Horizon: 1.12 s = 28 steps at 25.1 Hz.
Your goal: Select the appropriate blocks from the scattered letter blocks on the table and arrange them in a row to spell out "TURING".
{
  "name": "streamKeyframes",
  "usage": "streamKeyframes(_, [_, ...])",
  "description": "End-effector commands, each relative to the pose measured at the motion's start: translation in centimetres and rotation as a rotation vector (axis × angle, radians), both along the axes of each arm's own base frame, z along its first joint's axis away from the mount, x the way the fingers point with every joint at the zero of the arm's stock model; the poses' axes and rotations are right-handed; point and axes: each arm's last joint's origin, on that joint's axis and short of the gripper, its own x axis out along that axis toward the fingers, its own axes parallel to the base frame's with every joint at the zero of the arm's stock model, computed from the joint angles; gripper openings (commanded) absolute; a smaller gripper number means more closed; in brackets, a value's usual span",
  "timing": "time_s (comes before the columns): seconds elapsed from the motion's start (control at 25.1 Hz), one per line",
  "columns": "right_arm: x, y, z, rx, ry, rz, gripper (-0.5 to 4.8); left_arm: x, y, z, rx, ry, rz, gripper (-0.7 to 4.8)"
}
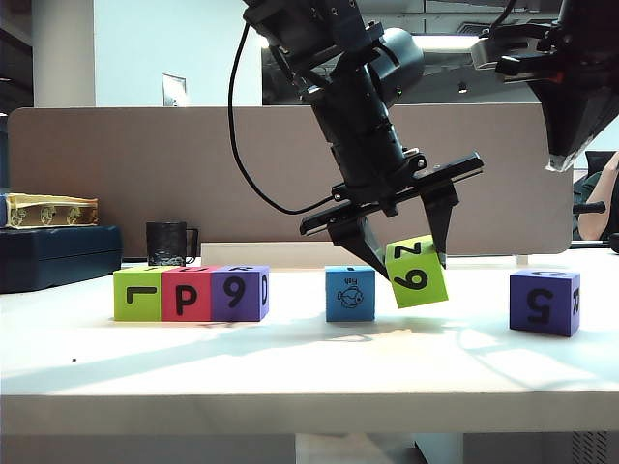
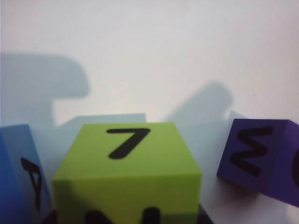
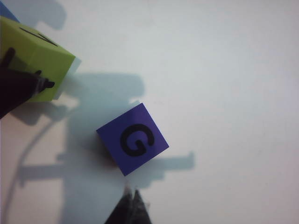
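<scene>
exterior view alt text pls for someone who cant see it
The left gripper holds a tilted lime green block beside a light blue block on the white table. Three blocks form a row at left; a purple block sits right.

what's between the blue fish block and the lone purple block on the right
In the exterior view, the tilted lime green block, gripped in the left gripper, sits just right of the blue fish block; then bare table up to the purple block.

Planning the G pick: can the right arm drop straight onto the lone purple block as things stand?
Probably yes. The right tool hangs above the lone purple block, G face up, with bare table around it. The left tool, gripping the lime green block, sits off to one side.
</scene>
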Motion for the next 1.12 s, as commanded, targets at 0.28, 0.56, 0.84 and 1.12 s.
streamKeyframes(0.28, [-0.1,0.0,0.2,0.003,-0.009,0.004,-0.01,0.0,-0.3,-1.2,0.011,0.040,-0.014,2.37])
streamKeyframes(0.56, [-0.1,0.0,0.2,0.003,-0.008,0.004,-0.01,0.2,-0.3,-1.2,0.003,0.030,-0.013,2.62])
streamKeyframes(0.84, [-0.1,0.0,0.2,0.001,-0.001,0.004,-0.01,0.2,-0.4,-1.1,0.005,0.020,-0.025,3.68])
streamKeyframes(1.12, [-0.2,0.0,0.2,-0.001,0.003,0.004,-0.01,-0.2,-0.1,-0.4,0.011,0.036,-0.067,3.68])
